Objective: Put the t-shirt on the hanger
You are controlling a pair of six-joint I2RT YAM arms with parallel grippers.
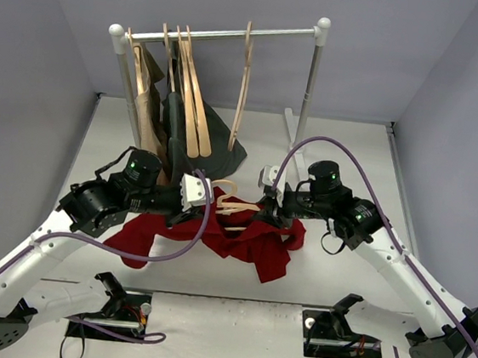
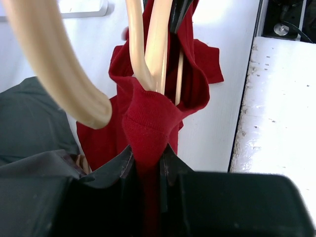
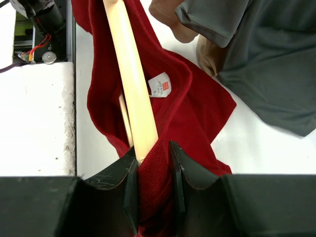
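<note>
Firmly clamped a fold of the t-shirt [image 2: 148, 123] between the fingers of the left gripper [image 2: 148, 155] and its ribbed collar between those of the right gripper [image 3: 153, 155], hanger [image 3: 131, 84] arm pressed alongside. Had bare table [image 3: 256, 153] right of the right finger pair.

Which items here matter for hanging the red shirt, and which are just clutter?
In the job:
- red t-shirt
- wooden hanger, pushed into the shirt
- left tool and right tool, both shut on the red cloth

Lying about:
- clothes rack
- beige garment, hung on the rack
- dark green-grey garment, hung on the rack
- spare wooden hangers on the rail
</note>
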